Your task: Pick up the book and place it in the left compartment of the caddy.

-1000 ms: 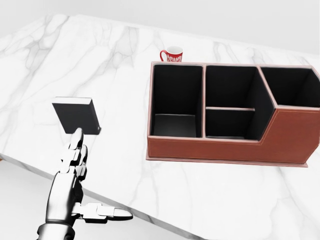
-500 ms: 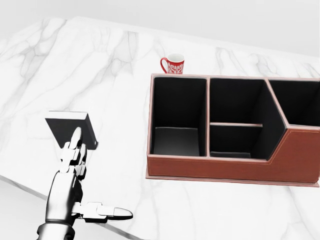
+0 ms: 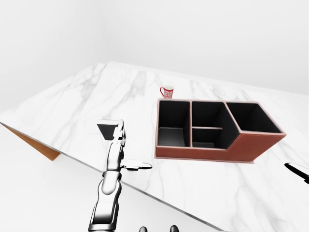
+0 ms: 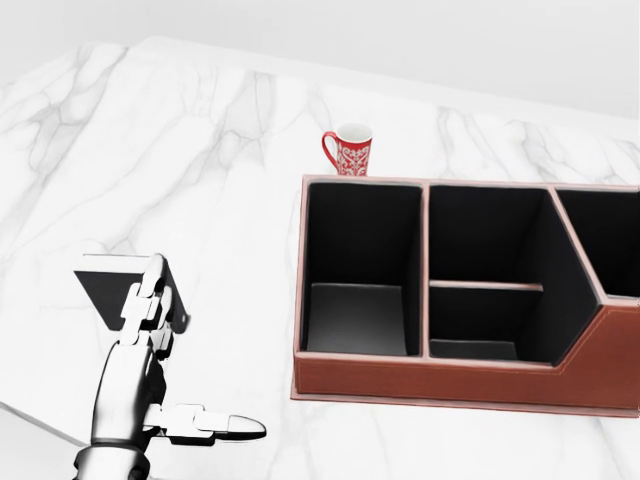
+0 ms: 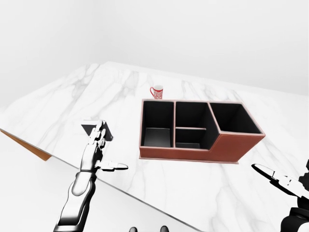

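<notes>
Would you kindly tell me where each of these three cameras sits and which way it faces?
Head view: on the head, angled down at the book and caddy; left hand shows.
Left-eye view: head-mounted, wider over the marble table; left arm, right fingers at the edge.
Right-eye view: same, shifted; right hand shows more.
All share the mug.

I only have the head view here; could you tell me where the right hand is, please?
Observer: The right hand hangs at the right-eye view's lower right, over the marble counter, right of the caddy, fingers open.
Operator: Thank you. Does my view cut off the caddy?
Observer: Yes; a third, angled compartment sits at its right end, empty.
Operator: Is the left hand gripping the book?
Observer: Not visibly; the left hand, fingers extended, overlaps the book, thumb splayed right.
</notes>
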Available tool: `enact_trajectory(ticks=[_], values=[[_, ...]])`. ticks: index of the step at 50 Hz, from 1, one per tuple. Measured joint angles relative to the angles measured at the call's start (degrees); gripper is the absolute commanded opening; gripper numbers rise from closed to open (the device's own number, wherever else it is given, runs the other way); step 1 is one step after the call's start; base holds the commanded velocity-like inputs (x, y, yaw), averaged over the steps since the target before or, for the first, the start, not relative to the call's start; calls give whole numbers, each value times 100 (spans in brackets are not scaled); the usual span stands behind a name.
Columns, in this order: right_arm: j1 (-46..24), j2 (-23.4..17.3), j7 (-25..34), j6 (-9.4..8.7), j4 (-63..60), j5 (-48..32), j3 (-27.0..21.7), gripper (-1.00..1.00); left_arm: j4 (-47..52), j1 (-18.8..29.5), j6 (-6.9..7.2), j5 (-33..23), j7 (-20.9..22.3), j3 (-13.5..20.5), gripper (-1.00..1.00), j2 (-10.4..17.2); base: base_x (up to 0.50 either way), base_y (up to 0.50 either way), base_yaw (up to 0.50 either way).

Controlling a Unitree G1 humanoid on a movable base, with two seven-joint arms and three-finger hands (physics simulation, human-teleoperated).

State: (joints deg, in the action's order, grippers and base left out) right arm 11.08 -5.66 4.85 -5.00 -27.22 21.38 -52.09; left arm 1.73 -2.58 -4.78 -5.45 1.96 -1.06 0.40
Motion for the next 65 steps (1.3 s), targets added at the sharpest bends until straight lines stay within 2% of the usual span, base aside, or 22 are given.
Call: enact_trajectory(ticks=[20, 42, 65], values=[[6, 11, 12, 0, -21, 0, -13, 100, 145, -60, 38, 29, 9, -15, 100, -11, 18, 8, 0], [-6, -5, -4, 0, 9, 3, -2, 100, 27, -3, -11, 52, 19, -2, 100, -5, 18, 7, 0], [19, 27, 61, 0, -133, 130, -53, 100, 431, -89, -11, 118, -167, 78, 100, -28, 0, 0, 0]])
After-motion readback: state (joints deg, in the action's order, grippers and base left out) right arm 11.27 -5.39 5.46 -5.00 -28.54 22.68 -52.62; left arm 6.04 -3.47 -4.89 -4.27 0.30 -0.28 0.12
